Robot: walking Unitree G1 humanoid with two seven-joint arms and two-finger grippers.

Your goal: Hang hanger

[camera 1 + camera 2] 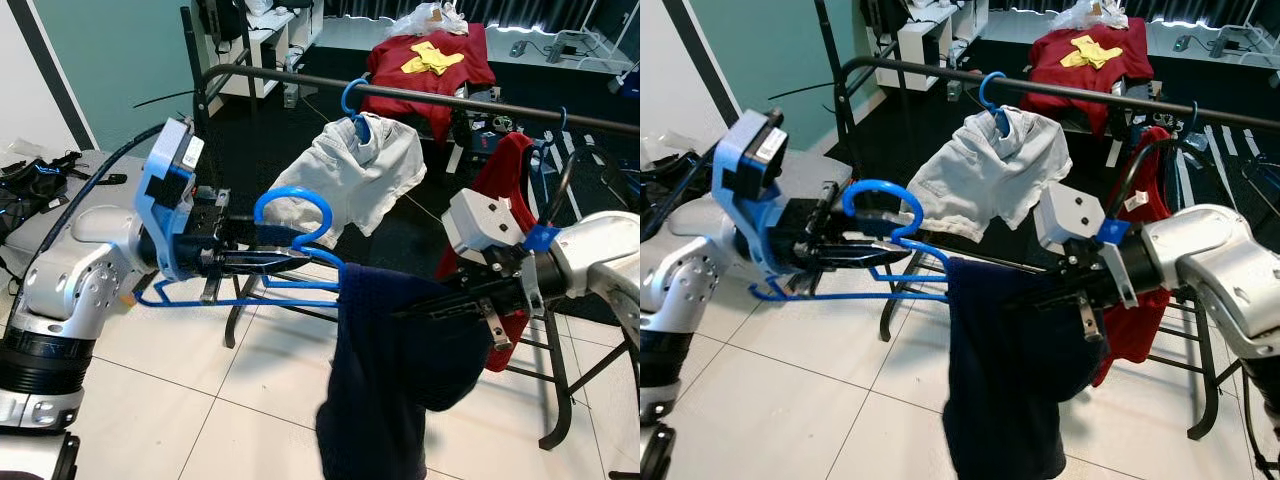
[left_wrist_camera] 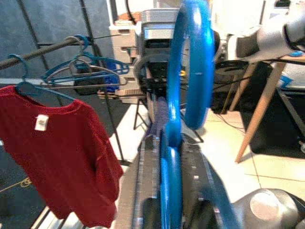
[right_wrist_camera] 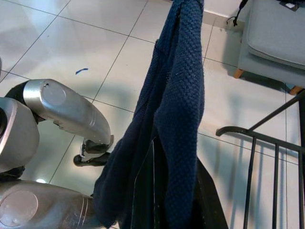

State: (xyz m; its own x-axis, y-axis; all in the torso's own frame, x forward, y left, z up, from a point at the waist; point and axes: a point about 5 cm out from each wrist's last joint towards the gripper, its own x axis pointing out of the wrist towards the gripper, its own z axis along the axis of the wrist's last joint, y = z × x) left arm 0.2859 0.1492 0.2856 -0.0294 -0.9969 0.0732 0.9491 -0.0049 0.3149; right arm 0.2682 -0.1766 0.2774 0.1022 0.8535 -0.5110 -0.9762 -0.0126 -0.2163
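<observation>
Nearest, the right pincer point(image 1: 425, 310) is clamped in a dark navy knitted garment point(image 1: 400, 380) draped over the right end of a bright blue plastic hanger point(image 1: 290, 255). The left pincer point(image 1: 290, 262) grips that hanger's neck just below the hook, low and near. Step: fitting the garment onto the hanger; next, let go of the garment with the right pincer.

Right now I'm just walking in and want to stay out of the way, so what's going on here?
The robot is holding a blue hanger in its left gripper, with a dark blue sweater draped on it and gripped by the right gripper. The hanger is not yet on the clothes rail, where white shorts and a red shirt already hang.
</observation>
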